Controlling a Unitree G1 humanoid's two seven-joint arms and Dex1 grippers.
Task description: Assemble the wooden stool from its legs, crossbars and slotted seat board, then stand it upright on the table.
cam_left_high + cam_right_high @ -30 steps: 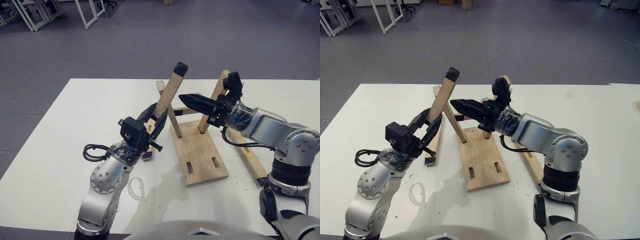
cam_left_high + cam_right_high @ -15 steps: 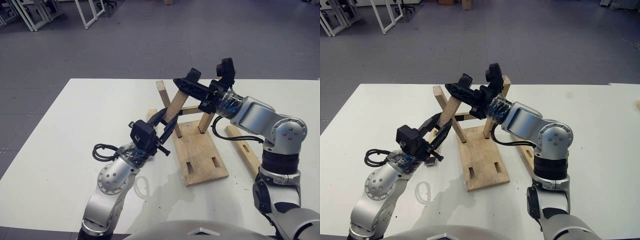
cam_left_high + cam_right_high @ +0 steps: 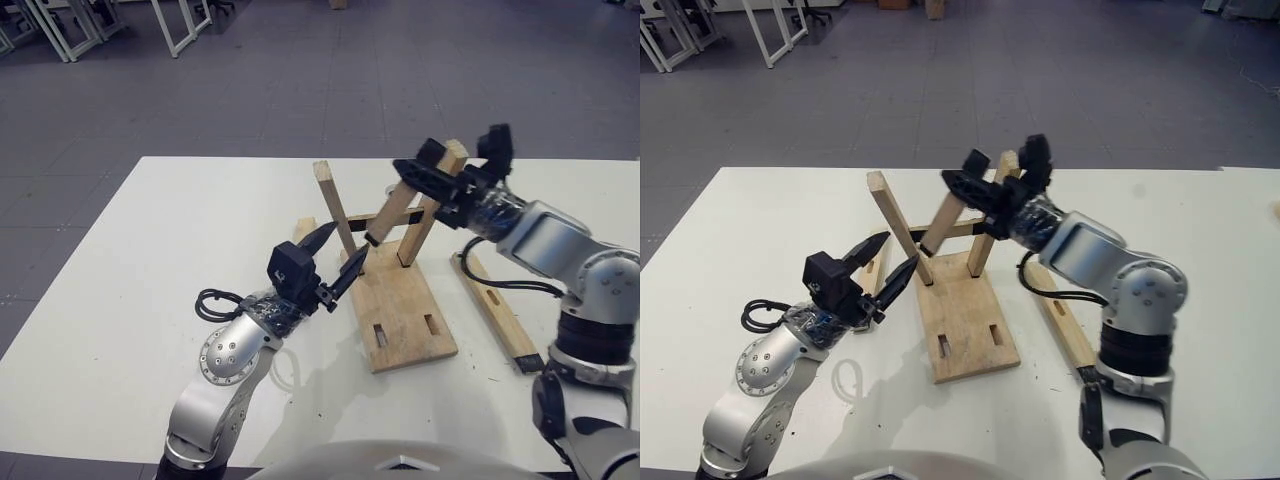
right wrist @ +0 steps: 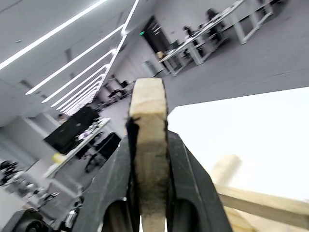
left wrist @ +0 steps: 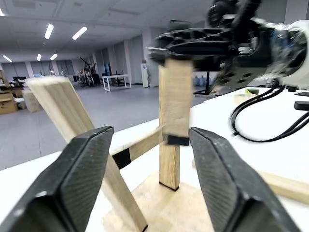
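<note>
The pale wooden stool (image 3: 392, 280) lies part-built on the white table (image 3: 150, 250), just ahead of the left gripper (image 3: 348, 240). That gripper is empty, its two black fingers spread wide. Their tips sit just beside the lower part of a slanting square wooden leg (image 3: 334, 205) that stands in the flat slotted seat board (image 3: 415, 325); whether they touch it I cannot tell. A coiled black cable (image 3: 212, 300) lies behind the gripper, by its wrist. Beyond the tips, a thin wooden crossbar with a dark band (image 3: 360, 221) runs from that leg to a second standing leg (image 3: 420, 228), which leans the other way.

The right gripper (image 3: 412, 172) is above the board's far end, clamped on the top of a loose wooden crossbar with dark ends — the crossbar hangs tilted below the fingers, one end down between the two standing legs. Below and to the right of this gripper, a long slotted wooden bar (image 3: 495, 315) lies flat on the table, apart from the board. Past the left gripper, a further wooden piece (image 3: 303, 228) lies flat behind the first leg.
</note>
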